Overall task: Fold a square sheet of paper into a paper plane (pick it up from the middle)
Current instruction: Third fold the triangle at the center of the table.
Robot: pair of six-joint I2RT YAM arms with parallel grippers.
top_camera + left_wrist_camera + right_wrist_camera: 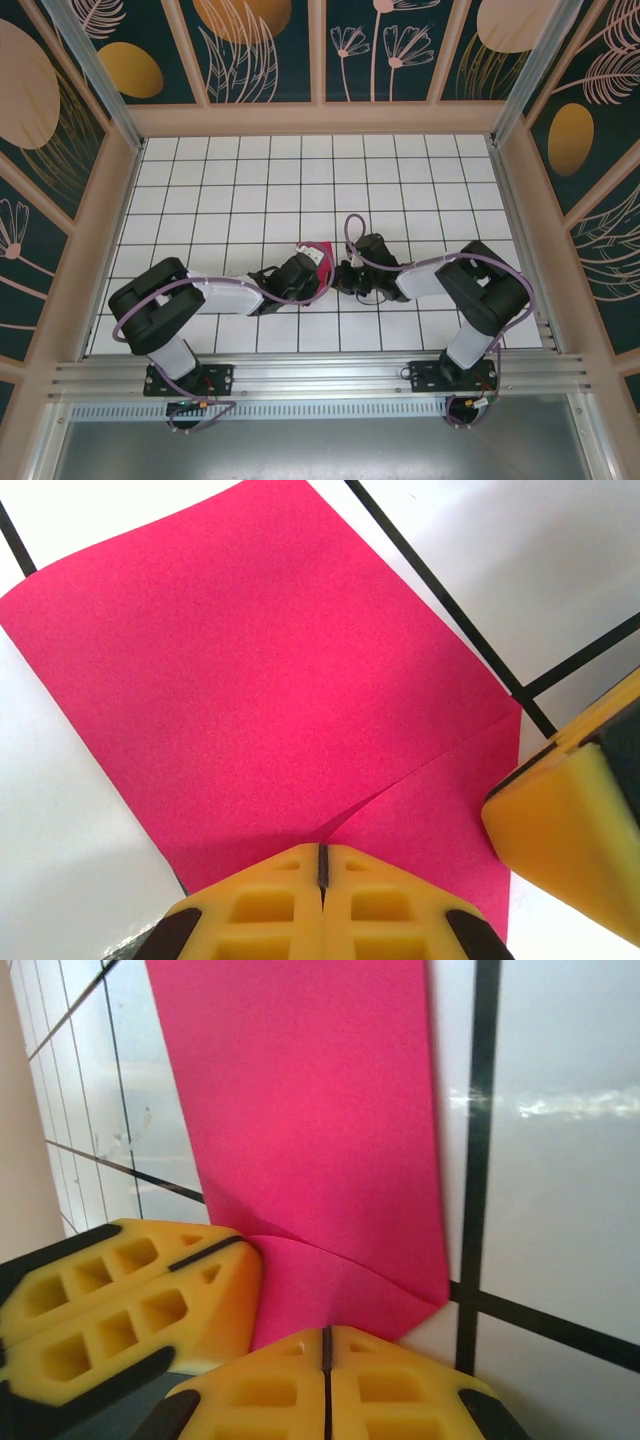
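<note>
No text, label, brand, number or sign can be read in any of the views.

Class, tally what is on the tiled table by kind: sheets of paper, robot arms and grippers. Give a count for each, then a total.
pink sheet of paper: 1
Robot arms: 2 (left arm, right arm)
Yellow-fingered grippers: 2 (left gripper, right gripper)
Total: 5
</note>
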